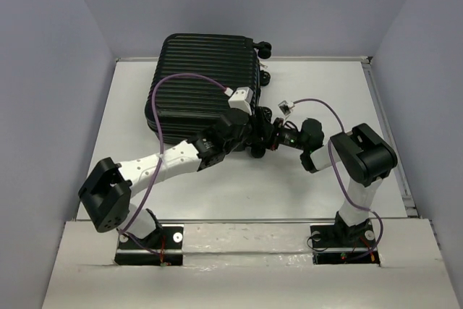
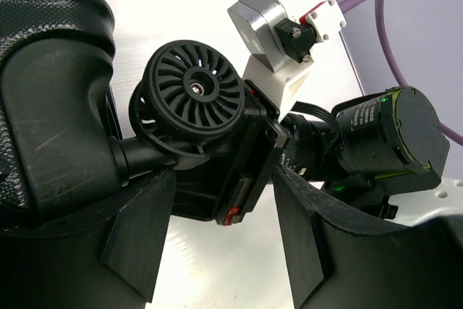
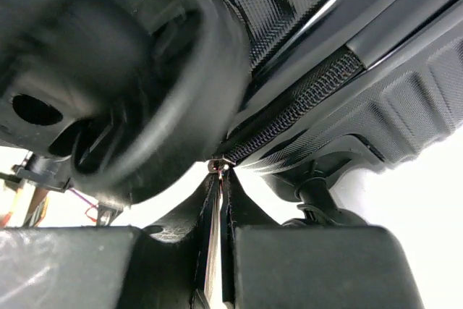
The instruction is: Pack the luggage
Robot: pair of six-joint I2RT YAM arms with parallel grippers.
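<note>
The black ribbed luggage lies closed at the back of the table. Both grippers meet at its near right corner, by the wheels. My right gripper is shut on the thin metal zipper pull, its fingertips just below the slider at the end of the zipper teeth. A wheel fills the view's left. My left gripper is open and empty, below a spoked wheel and beside the shell. The right arm's gripper sits just ahead of it.
The white table is walled by grey panels at the back and sides. The right arm's wrist camera, motor and purple cable crowd the space in front of the left gripper. More luggage wheels stick out at the far right corner.
</note>
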